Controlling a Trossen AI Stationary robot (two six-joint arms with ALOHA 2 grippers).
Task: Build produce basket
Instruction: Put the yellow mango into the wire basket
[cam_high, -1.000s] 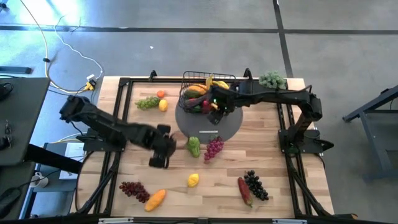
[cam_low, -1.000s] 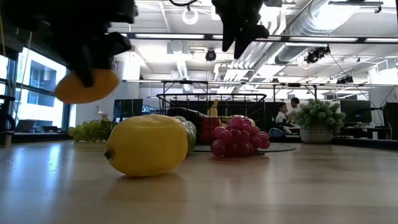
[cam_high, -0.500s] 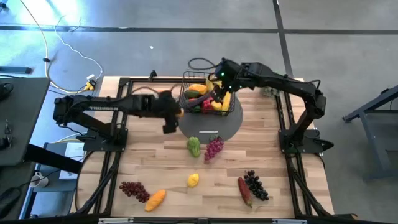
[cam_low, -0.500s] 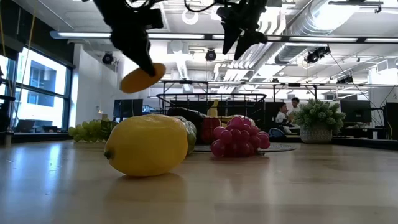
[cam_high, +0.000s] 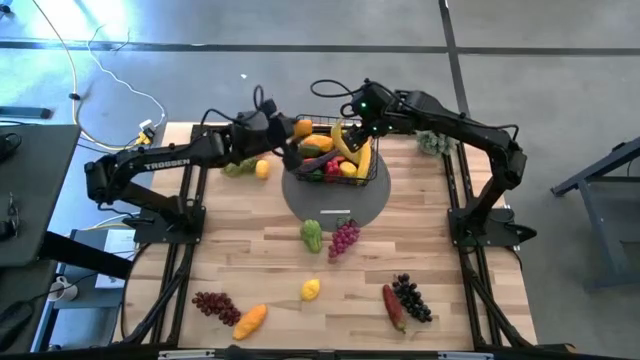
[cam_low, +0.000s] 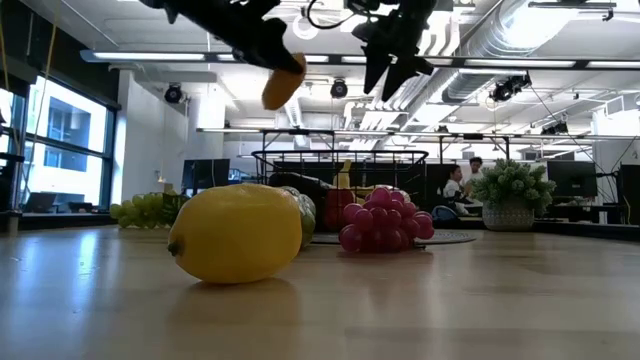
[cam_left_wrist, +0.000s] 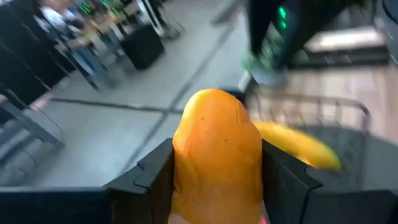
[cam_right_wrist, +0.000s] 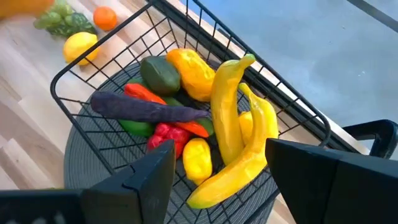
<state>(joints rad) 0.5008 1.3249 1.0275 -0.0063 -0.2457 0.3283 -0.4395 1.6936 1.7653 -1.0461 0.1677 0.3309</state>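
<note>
Left gripper (cam_high: 292, 133) up in the air right at the basket's left rim, clamped around an orange fruit (cam_high: 303, 127), same fruit filling the left wrist view (cam_left_wrist: 216, 155) between the two dark fingers. Green grapes (cam_high: 236, 167), a small orange (cam_right_wrist: 105, 17) and a lemon (cam_high: 262, 169) parked on the wood just left of there.

Black wire basket (cam_high: 372, 176) sitting on a flat grey disc (cam_high: 335, 205) mid-table, already pretty loaded: bananas (cam_right_wrist: 233, 124), a yellow-orange squash-looking piece (cam_right_wrist: 190, 71), something dark green (cam_right_wrist: 160, 74), a purple eggplant (cam_right_wrist: 144, 107), red bits (cam_right_wrist: 163, 135) and a small yellow piece (cam_right_wrist: 197, 158).

Right gripper (cam_high: 368, 108) hovering over the basket's far right corner, fingers spread, nothing in them.

Loose on the table nearer the front: green piece (cam_high: 312, 236), red grapes (cam_high: 343, 238), another lemon (cam_high: 311, 290), dark grapes (cam_high: 411, 297).
</note>
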